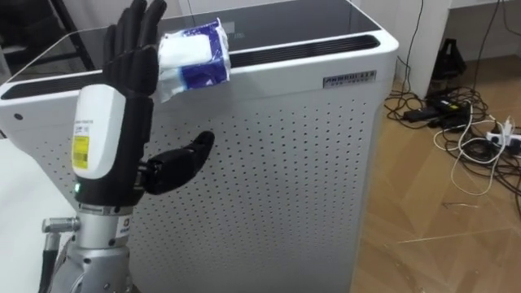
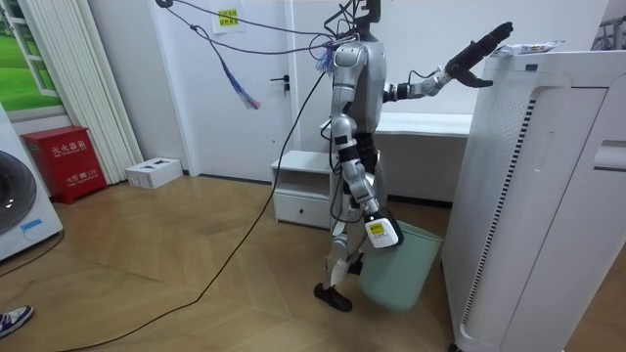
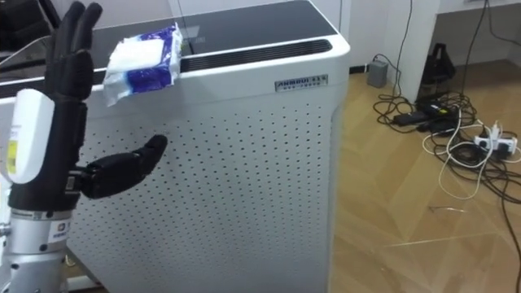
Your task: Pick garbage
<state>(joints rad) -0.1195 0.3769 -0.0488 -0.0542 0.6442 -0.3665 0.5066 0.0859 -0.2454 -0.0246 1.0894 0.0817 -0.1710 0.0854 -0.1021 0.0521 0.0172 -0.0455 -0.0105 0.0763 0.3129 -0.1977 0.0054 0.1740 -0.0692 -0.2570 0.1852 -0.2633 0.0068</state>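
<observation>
My left robot hand (image 1: 134, 69) is raised, its fingers straight and wide, holding nothing. It is just beside the white-and-blue packet (image 1: 194, 59), which lies at the top front edge of the white perforated appliance (image 1: 269, 163) I face.

Bright, even room light; soft sheen on dark top (image 1: 326, 16)

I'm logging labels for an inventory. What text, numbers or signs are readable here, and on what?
None reads clearly.
Nameplate on the white appliance: too blurred.
Blue print on the tissue pack: blurred.
Yellow label on the left arm: too small.
White characters on the red box: too small.
Yellow wall sign: too small.
</observation>
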